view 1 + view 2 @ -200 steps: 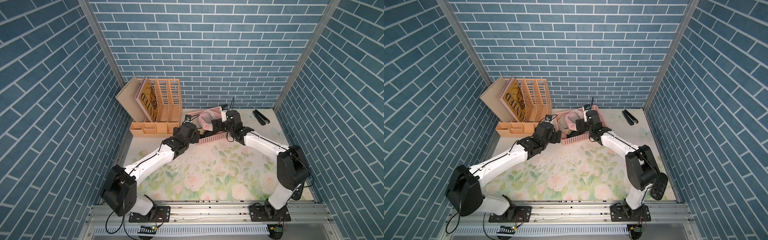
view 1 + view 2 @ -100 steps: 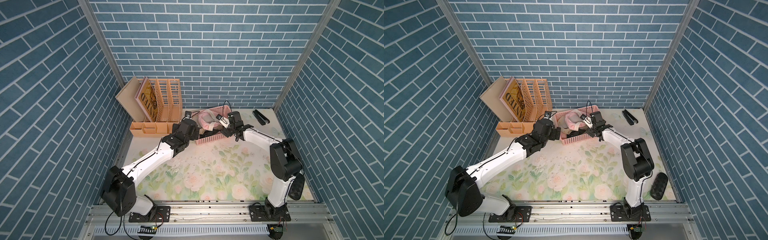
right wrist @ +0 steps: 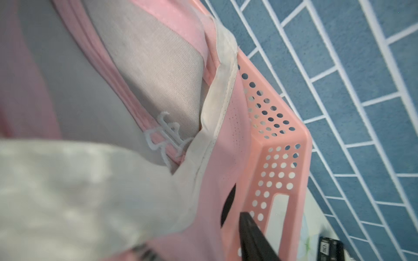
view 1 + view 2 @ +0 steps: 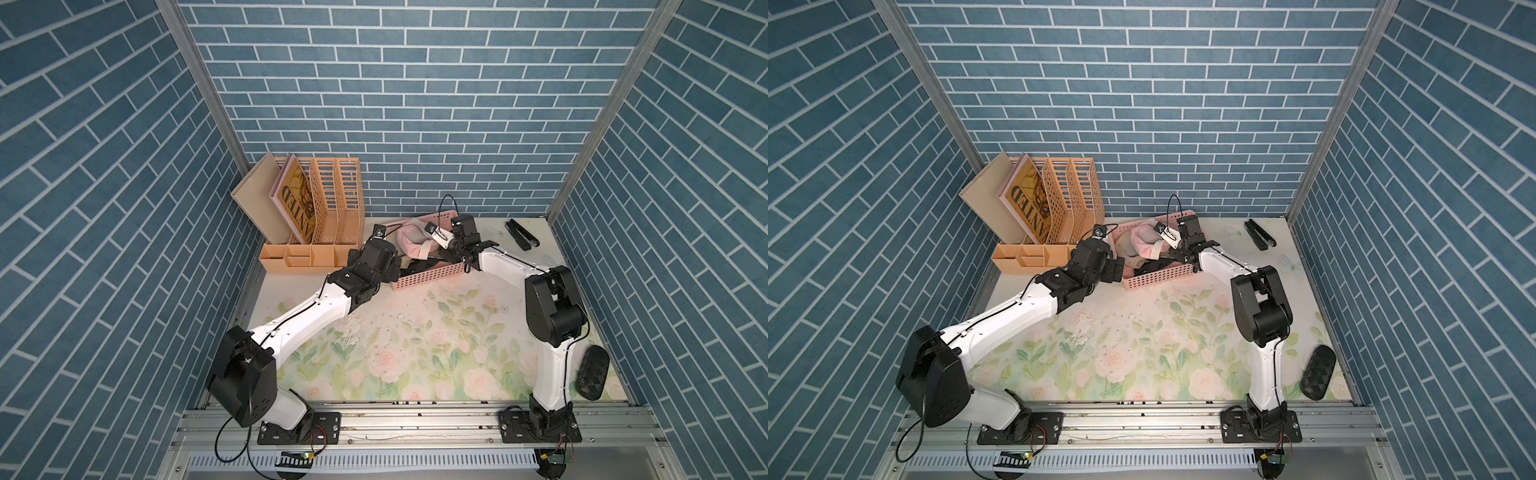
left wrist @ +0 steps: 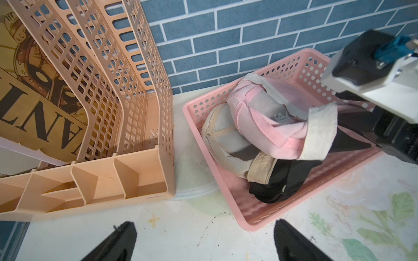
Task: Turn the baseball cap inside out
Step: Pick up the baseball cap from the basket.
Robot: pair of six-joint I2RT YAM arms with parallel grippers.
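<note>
Left gripper (image 5: 204, 226) spread wide by basket (image 5: 260, 215), right gripper (image 4: 442, 249) touching pink cap (image 5: 267, 122)

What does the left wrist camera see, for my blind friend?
The right gripper reaches at a pink baseball cap lying on a cream cap and a black cap in a pink basket. An orange file rack stands beside it; the left gripper is open.

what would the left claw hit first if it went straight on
Probably the pink basket's near wall, with the beige cap just behind it; the open left claw's height over the rim is unclear.
</note>
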